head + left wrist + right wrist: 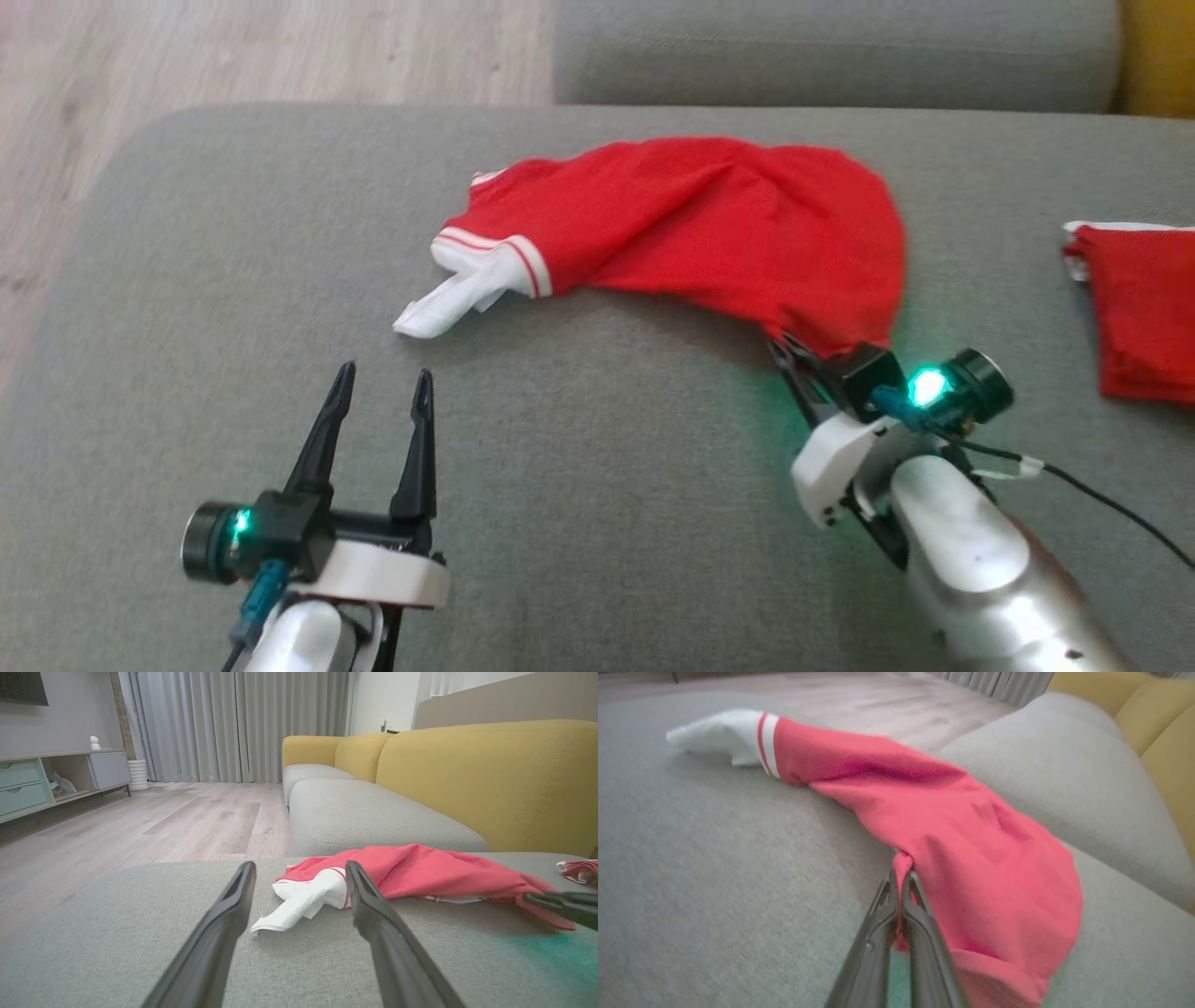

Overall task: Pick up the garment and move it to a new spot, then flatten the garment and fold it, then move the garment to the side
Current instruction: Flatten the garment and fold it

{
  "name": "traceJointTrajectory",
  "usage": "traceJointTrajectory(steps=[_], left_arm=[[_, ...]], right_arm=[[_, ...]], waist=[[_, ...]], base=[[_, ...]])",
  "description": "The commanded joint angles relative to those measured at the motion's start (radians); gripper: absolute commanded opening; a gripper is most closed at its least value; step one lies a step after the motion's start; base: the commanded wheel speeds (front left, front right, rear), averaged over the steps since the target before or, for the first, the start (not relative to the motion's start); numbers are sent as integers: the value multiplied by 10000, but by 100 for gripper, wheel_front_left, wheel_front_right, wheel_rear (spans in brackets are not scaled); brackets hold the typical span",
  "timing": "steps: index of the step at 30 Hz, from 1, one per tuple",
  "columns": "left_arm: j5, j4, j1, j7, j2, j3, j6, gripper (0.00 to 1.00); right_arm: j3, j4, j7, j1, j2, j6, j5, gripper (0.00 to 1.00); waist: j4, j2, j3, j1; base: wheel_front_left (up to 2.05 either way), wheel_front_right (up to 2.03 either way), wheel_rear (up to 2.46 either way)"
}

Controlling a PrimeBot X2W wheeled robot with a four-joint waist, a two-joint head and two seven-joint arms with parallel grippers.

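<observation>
In the head view, a red garment [709, 224] with a white, red-striped end is seen lying crumpled on a grey sofa seat [579, 485], towards the far side of it. The right gripper [782, 347] is found at the garment's near right edge, its fingertips pinching the edge of the red cloth. The left gripper [385, 371] is held above bare seat, near the white end but apart from it, with its two dark fingers spread wide and nothing between them. A second red piece of cloth [1144, 317] is seen at the right edge of the seat, well apart from the garment. Pale wooden floor [187, 56] is visible beyond the seat.

In the left wrist view, the white end of the garment is framed between the widely parted fingers – no contact is made. A dark finger of the right gripper is seen at the right edge, against the red hem. Yellow backrests [490, 779] and grey curtains [243, 723] are seen behind.

In the right wrist view, the fingers are pressed together on a pinch of red fabric at the garment's edge – the cloth is bunched up between the tips.
</observation>
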Motion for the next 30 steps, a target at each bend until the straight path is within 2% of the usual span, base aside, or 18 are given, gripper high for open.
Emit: traceJointTrajectory(steps=[1, 13, 16, 22, 26, 30], left_arm=[[111, -360, -141, -95, 111, 504, -3, 100], [158, -568, 166, -95, 215, 807, -13, 100], [150, -624, 252, -95, 191, 847, 11, 100], [152, -1057, 443, -95, 62, 1047, 38, 100], [280, -1526, 563, -95, -4, 1320, 113, 100], [414, -1749, 622, -95, -87, 1441, 54, 100]], right_arm=[[261, -678, -304, 5, 273, -7, 125, 0], [844, -3814, -725, 218, 463, -7, 421, 0], [1161, -4695, -672, -97, 438, -7, 652, 0], [1727, -6674, 4, -1659, 423, -7, 1936, 0], [1207, -7435, 453, -2639, 460, -7, 2753, 0], [-326, -6952, 1043, -3221, 479, -7, 2588, 0]], waist=[[-277, -1, -264, 0], [-429, -1, -785, 0], [-322, -1, -973, 0], [89, -1, -1335, 0], [329, -1, -1381, 0], [519, -1, -1218, 0]], base=[[0, 0, 0], [0, 0, 0], [0, 0, 0], [0, 0, 0], [0, 0, 0], [0, 0, 0]])
